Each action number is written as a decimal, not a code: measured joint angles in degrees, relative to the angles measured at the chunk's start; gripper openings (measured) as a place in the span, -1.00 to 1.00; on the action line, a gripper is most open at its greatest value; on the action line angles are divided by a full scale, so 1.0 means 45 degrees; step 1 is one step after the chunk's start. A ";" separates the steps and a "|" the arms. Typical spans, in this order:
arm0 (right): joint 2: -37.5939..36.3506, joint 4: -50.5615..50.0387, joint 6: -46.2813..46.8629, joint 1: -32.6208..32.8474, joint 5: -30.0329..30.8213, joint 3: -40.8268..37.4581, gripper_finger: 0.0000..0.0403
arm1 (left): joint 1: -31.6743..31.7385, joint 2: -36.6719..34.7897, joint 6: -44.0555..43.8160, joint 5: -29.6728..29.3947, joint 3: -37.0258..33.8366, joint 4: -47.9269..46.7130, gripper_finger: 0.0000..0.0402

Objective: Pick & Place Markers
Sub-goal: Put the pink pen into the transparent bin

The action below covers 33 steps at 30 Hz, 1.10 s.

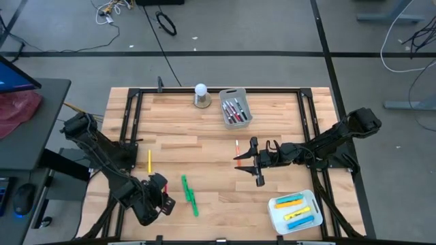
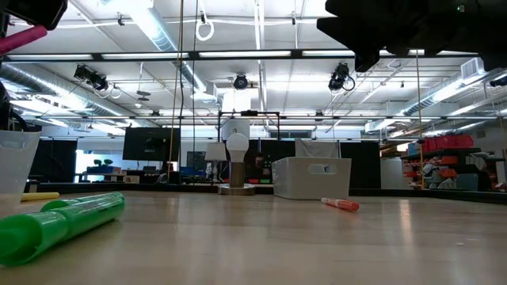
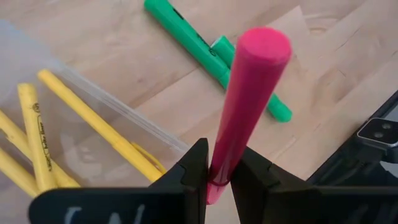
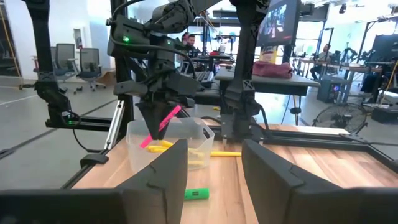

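Two green markers (image 3: pixel 205 53) lying on the desk (image 1: pixel 204 143) beyond left gripper (image 3: pixel 219 180), jaws pinching pink marker (image 3: pixel 245 99) above yellow-filled clear bin (image 4: pixel 168 146); right gripper (image 4: pixel 214 168) gaping empty.

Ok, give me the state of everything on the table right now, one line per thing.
left gripper: shut on the pink marker, over the clear bin
right gripper: open, empty
clear bin: holds yellow markers
green markers: lying loose
grey bin: holds markers
white tray: holds markers
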 joint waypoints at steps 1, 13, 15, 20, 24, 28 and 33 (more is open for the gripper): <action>0.0000 -0.0002 0.0000 0.0000 0.0002 0.0000 -0.23 | 0.0020 0.0000 0.0034 -0.0006 0.0000 -0.0006 -0.71; 0.0000 -0.0002 0.0005 0.0000 0.0024 0.0000 -0.23 | 0.0079 0.0000 -0.0339 0.0051 0.0000 0.0030 -0.70; 0.0000 -0.0002 0.0009 0.0000 0.0024 0.0000 -0.23 | 0.0079 0.0000 -0.0666 0.0679 0.0000 0.0045 -0.70; 0.0000 -0.0007 0.0265 0.0000 0.0024 0.0000 -0.23 | -0.0109 -0.0007 -0.1311 0.2342 0.0000 0.0019 -0.70; 0.0000 -0.0012 0.0257 0.0000 0.0024 0.0000 -0.23 | -0.0276 0.0001 -0.1328 0.2352 0.0005 -0.0157 -0.70; 0.0000 -0.0017 0.0296 0.0000 0.0024 0.0000 -0.23 | -0.0300 0.0312 -0.1365 0.2727 0.0005 -0.0193 -0.70; 0.0000 -0.0056 0.0296 0.0000 0.0024 0.0005 -0.23 | -0.0304 0.0753 -0.1384 0.2928 0.0005 -0.0397 -0.69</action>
